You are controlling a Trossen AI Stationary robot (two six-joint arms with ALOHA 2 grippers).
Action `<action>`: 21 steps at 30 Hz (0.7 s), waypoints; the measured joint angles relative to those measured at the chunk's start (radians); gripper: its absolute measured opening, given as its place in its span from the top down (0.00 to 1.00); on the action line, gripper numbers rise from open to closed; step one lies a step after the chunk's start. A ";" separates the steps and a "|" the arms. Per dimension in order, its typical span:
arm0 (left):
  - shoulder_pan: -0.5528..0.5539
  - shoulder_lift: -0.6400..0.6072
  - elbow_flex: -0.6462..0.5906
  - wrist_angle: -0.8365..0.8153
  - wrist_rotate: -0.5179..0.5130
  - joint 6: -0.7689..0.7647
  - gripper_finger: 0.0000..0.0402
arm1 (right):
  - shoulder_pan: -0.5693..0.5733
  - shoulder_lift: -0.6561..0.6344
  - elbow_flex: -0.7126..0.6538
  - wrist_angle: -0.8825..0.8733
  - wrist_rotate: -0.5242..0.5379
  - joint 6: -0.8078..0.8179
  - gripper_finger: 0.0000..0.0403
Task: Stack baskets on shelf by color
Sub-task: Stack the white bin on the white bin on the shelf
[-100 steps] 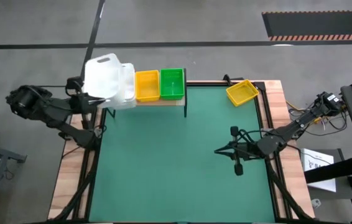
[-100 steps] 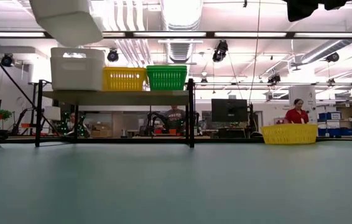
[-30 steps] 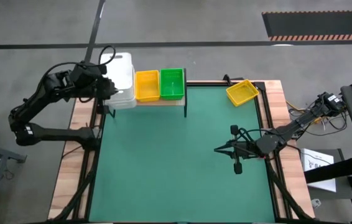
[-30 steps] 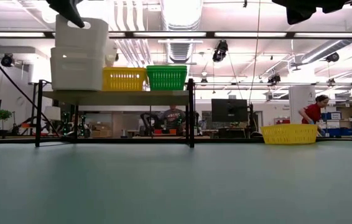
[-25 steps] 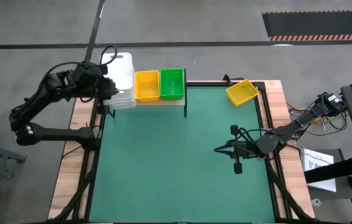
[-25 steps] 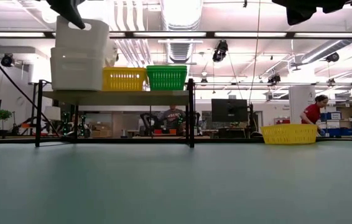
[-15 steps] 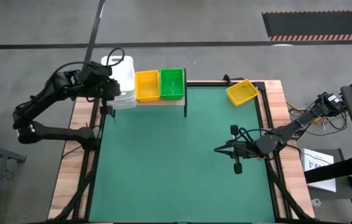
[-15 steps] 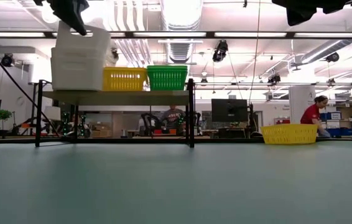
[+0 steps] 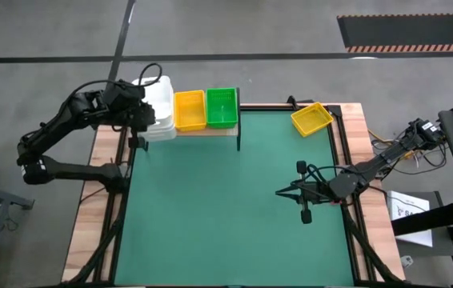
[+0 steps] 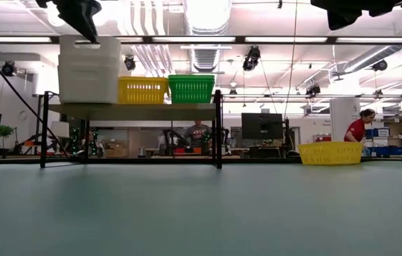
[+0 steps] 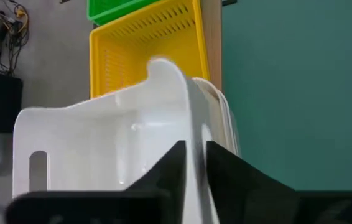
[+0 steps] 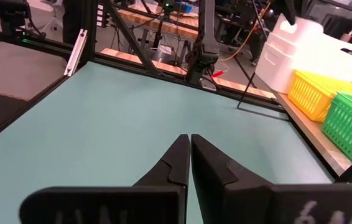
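Note:
On the wooden shelf [image 10: 133, 110] at the table's far left stand a white basket stack [image 9: 158, 108], a yellow stack [image 9: 189, 110] and a green stack [image 9: 221, 107]. My left gripper [image 9: 140, 114] is above the white stack [image 10: 89, 71], shut on the top white basket [image 11: 101, 143], which sits nested in the others. One loose yellow basket [image 9: 311, 118] rests on its base at the mat's far right corner. My right gripper [image 9: 306, 216] is shut and empty, high over the mat's right side. My left gripper has the top white basket's wall on the side toward the green mat, at its rim [image 11: 194, 149]. One finger [image 11: 173, 171] is inside the basket and one [image 11: 226, 177] outside. The fingers come from above, pointing down. The basket sits level, nested in the stack.
The shelf's black posts [image 9: 238, 136] stand on the green mat [image 9: 226, 208]. The loose yellow basket also shows in the low view [image 10: 331, 153]. People move in the room behind the table [image 10: 357, 128].
My left gripper has gone down and a little toward the table's right edge with the white basket. The basket, which stood high and tilted on the white stack, has sunk down into it and now sits level.

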 joint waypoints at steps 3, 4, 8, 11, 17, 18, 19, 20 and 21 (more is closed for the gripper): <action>0.000 0.000 0.000 0.000 0.001 0.000 0.81 | 0.000 0.000 0.000 0.000 0.000 0.002 0.98; 0.000 0.000 0.000 0.000 0.001 0.000 0.78 | 0.000 0.000 0.000 0.000 0.000 0.002 0.98; -0.005 0.000 0.018 0.013 0.001 -0.001 0.70 | 0.000 0.000 0.000 0.000 0.000 0.002 0.98; -0.025 0.002 0.030 0.028 0.003 -0.031 0.67 | 0.000 0.000 0.000 0.000 0.000 0.003 0.98; -0.054 -0.002 0.017 0.050 0.021 -0.170 0.71 | 0.000 0.000 0.000 0.001 0.000 -0.005 0.98; -0.067 -0.002 0.017 0.055 0.035 -0.168 0.73 | 0.000 0.000 0.000 0.001 0.000 -0.008 0.98; -0.080 -0.003 0.017 0.066 0.050 -0.167 0.76 | 0.000 0.000 0.000 0.001 0.000 -0.015 0.98; -0.094 -0.004 0.018 0.081 0.061 -0.172 0.78 | 0.000 0.000 0.000 0.001 0.000 -0.018 0.98; -0.108 -0.002 0.017 0.092 0.067 -0.187 0.81 | -0.002 0.000 0.000 0.003 0.001 -0.022 0.98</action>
